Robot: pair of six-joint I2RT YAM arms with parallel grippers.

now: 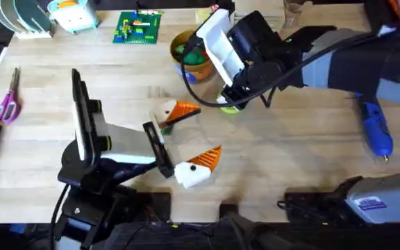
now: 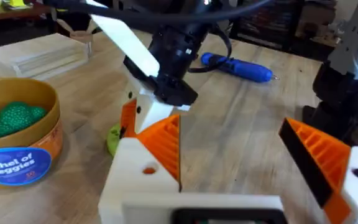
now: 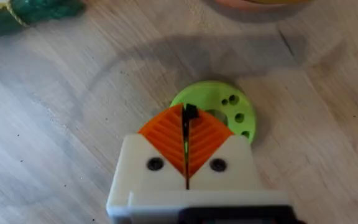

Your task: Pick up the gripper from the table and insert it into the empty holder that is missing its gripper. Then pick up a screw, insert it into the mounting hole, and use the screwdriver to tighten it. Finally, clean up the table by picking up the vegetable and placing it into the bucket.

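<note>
Orange pads of my right gripper (image 3: 186, 134) are pressed together on a small black screw (image 3: 189, 112), just above the lime-green disc (image 3: 219, 109). Near that disc, my left gripper (image 1: 189, 139) gapes empty; the screwdriver (image 1: 376, 128) lies well apart.

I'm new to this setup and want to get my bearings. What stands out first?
The right gripper, shut, hangs over a lime-green disc mid-table near the bucket. The left gripper is open closer to the bases. The blue screwdriver lies at the table's right.
</note>
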